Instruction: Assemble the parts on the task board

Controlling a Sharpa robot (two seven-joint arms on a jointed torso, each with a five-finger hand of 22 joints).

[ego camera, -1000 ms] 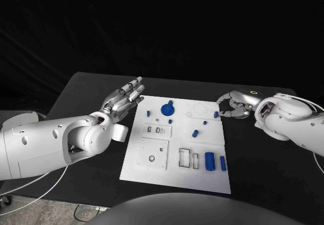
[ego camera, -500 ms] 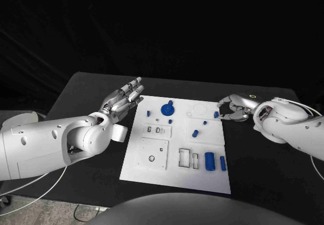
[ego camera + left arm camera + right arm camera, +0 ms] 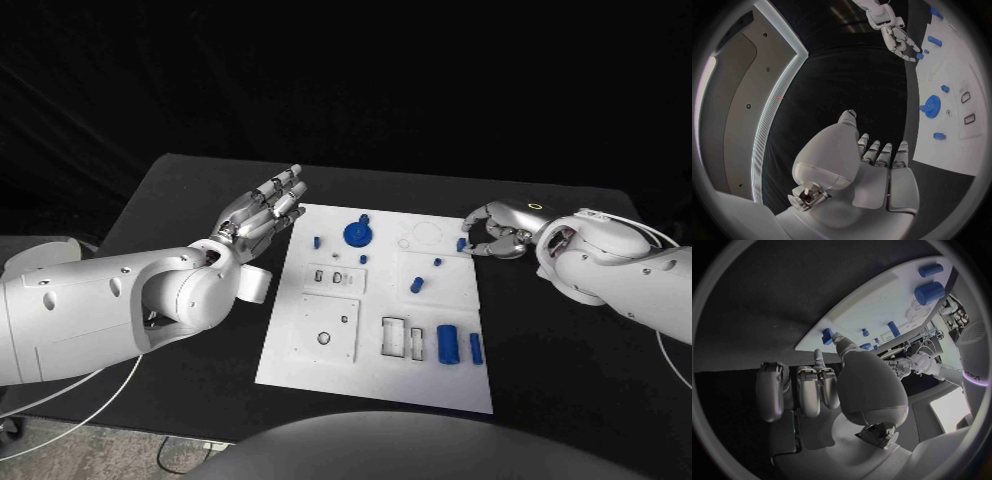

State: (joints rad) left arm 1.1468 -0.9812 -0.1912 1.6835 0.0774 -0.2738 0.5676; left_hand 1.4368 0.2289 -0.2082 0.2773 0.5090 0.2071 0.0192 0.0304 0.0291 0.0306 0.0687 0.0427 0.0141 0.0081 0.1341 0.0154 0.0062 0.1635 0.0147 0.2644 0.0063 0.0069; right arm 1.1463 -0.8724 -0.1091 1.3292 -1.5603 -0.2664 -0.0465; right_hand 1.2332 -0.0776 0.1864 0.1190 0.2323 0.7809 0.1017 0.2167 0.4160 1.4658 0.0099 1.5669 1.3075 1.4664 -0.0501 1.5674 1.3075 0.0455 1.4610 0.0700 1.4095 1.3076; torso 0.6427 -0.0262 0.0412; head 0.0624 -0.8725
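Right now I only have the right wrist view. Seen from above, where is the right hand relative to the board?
Observer: The right hand is at the right edge of the task board, towards its far end. Its fingers are curled beside a small blue part.
Operator: And what is the left hand doing?
Observer: The left hand hovers beside the board's far left corner, fingers spread, holding nothing.
Operator: Is anything large lying between the two hands?
Observer: Yes, a blue gear lies on the board, nearer the left hand.
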